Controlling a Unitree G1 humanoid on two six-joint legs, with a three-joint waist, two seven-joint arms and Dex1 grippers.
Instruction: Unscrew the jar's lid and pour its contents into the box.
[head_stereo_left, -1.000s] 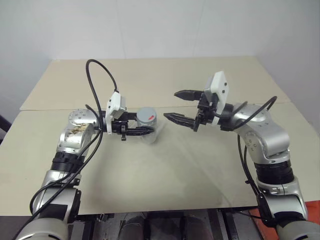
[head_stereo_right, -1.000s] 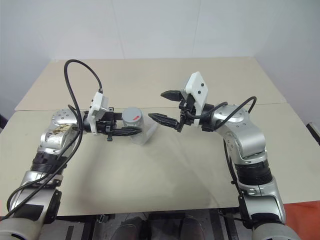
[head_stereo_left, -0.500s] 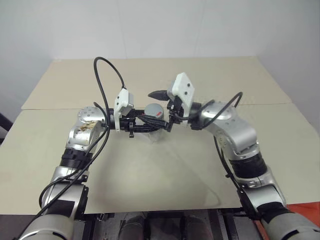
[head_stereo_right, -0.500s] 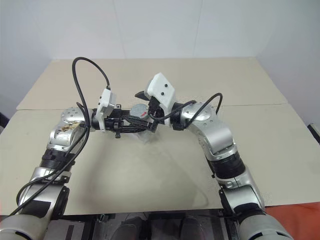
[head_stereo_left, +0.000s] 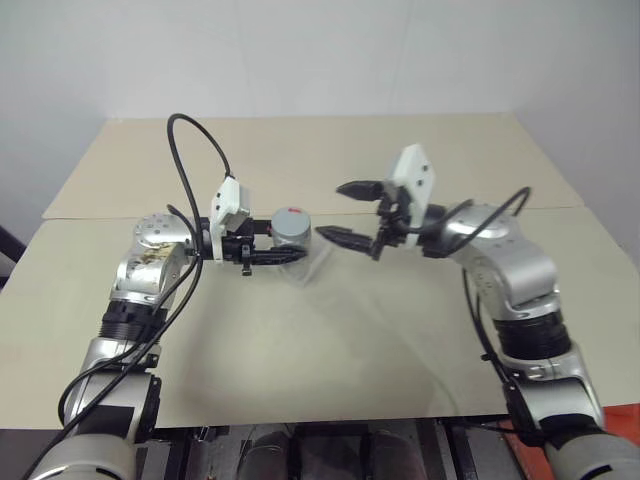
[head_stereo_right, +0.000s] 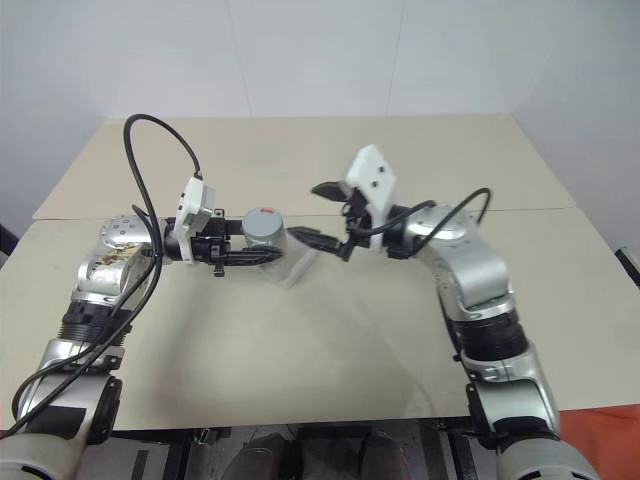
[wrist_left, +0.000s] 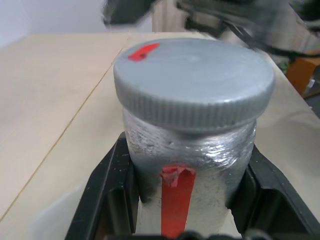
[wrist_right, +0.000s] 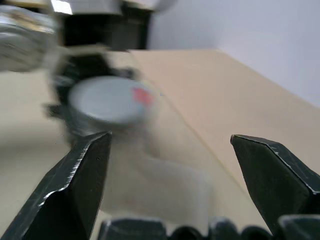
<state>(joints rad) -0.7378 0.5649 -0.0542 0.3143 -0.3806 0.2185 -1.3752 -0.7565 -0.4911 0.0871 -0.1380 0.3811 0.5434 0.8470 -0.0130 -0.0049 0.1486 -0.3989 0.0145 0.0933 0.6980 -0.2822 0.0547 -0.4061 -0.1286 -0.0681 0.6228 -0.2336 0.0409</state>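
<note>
The left gripper (head_stereo_left: 285, 256) is clamped on the small clear plastic cylindrical jar (wrist_left: 192, 172), its two black fingers (wrist_left: 107, 195) pressed against opposite sides of the body below the cap. The jar stands upright in that grip, held above the beige table (head_stereo_left: 330, 340) near its middle. A red stripe (wrist_left: 176, 197) runs down the side of the jar that faces the left wrist camera.

The round grey screw lid (head_stereo_left: 291, 225) is on the jar, seated flat, with a small red mark (wrist_left: 142, 51) on its top near the rim. The contents cannot be made out through the jar's wall.

The shallow translucent clear plastic box (head_stereo_left: 310, 266) lies on the table directly under and just to the 3 o'clock side of the jar, its pale rim showing beneath the left gripper's fingertips.

The right gripper (head_stereo_left: 350, 212) hangs in the air at about 3 o'clock from the jar, close to it but not touching. It points toward the lid with its jaws spread wide and nothing between them; one finger (head_stereo_left: 358, 188) sits higher and farther back, the other (head_stereo_left: 340, 237) lower, level with the lid. In the right wrist view the lid (wrist_right: 110, 102) lies ahead, beyond the tip of the left-hand finger.
</note>
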